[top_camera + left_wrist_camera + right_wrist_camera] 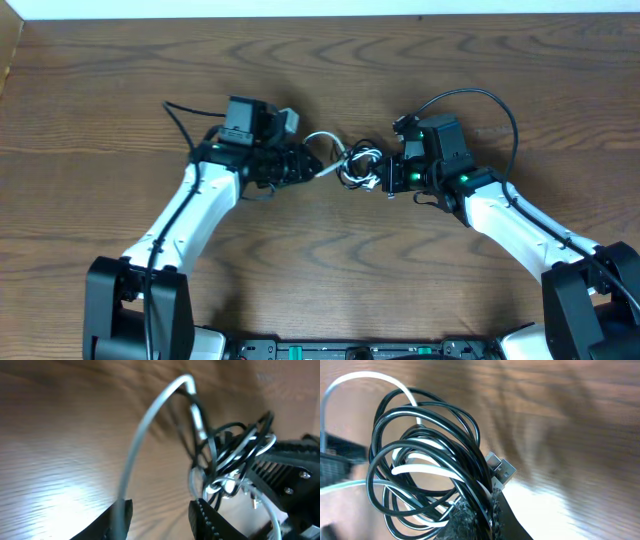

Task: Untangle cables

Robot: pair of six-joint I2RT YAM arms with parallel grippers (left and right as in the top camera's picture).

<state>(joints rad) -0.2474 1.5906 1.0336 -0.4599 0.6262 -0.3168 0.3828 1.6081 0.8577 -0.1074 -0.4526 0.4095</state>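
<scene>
The cables (355,165) are gathered in a tangled bundle of black and white loops, found between the two sets of jaws over the wooden counter (300,60). The right jaws are seen pressed together on the bundle: in the right wrist view several black strands are pinched between the two padded fingers (462,522), and the rest of the coil (425,460) is fanned out just beyond the fingertips. Two small metal plugs (500,466) are seen beside the pinched strands, close to the fingertips. The left jaws are spread, with bare wood showing in the gap between the fingers (207,517). A single white cord (145,425) is arched up from the outer finger of the left jaws and bent back down into the knot (230,460), which is hung ahead of those jaws and to one side. The cord's lower end is met by the finger's upper edge; whether it is held there cannot be told. From overhead, the right jaws are touching the bundle, while the left jaws are set a little apart from it, joined only by the white loop (325,142).
</scene>
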